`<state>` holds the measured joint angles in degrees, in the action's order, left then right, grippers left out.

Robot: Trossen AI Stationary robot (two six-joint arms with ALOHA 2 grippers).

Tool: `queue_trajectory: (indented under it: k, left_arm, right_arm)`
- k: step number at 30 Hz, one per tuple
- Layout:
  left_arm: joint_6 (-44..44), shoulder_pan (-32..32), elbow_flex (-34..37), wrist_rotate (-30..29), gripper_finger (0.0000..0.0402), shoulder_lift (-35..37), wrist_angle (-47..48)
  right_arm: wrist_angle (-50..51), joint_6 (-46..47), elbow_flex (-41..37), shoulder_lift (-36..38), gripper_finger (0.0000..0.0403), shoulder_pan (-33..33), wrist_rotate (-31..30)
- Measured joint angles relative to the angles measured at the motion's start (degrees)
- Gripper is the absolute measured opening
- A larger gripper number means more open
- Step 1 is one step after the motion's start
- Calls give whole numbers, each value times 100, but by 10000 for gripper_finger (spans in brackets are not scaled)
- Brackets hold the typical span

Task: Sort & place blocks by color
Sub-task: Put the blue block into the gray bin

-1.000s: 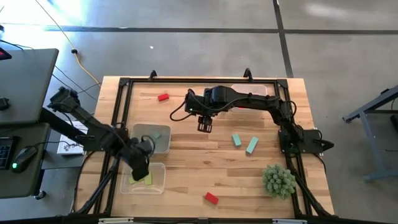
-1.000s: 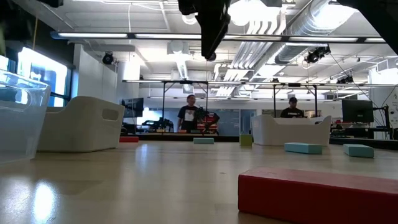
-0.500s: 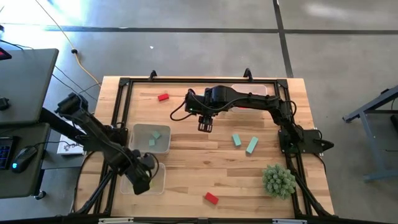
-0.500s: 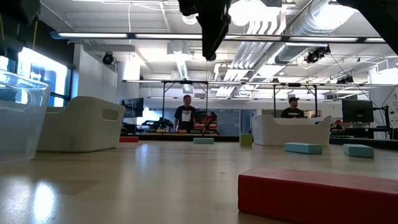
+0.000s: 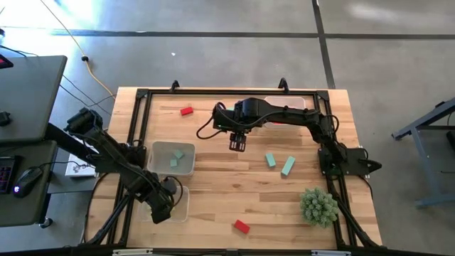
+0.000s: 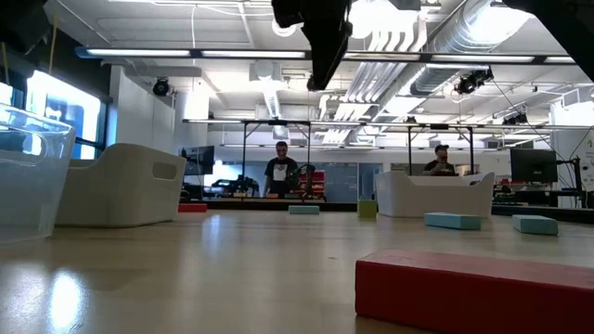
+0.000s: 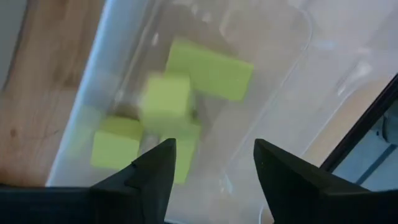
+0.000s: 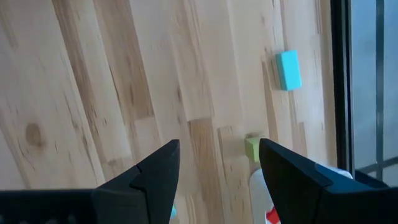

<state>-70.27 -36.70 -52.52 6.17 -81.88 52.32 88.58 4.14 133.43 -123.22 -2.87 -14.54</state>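
My left gripper [image 5: 162,208] [image 7: 211,146] hangs open over the near-left clear tray [image 5: 183,201], touching nothing. Several yellow-green blocks [image 7: 208,68] lie on that tray's floor; one cube [image 7: 165,99] shows blurred. My right gripper [image 5: 237,146] [image 8: 217,146] [image 6: 320,83] is open, high above the table's middle. On the table lie three teal blocks [image 5: 271,160] [image 5: 288,166], a red block [image 5: 186,111] near the far edge and another red one [image 5: 242,226] near the near edge. A yellow-green block [image 8: 252,148] lies flat beside the far tray.
A second clear tray [image 5: 158,147] at the left holds teal blocks [image 5: 175,156]. A third tray [image 5: 288,104] sits at the far edge under the right arm. A spiky green plant ball [image 5: 318,206] stands near the right corner. People stand in the room beyond the table.
My left gripper has moved toward the table's near edge, sinking lower over the near tray. My right gripper has shifted slightly toward the right edge. No block on the table has moved.
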Motion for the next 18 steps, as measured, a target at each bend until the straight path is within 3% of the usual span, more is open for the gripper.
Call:
queue_trajectory:
  k: [9,18]
  left_arm:
    - [146,249,-260,62,209,176,80]
    - [598,497,-695,-717,209,662,390]
  right_arm:
    - [148,17,0,0,209,2,0]
    - [143,143,-4,0,209,2,131]
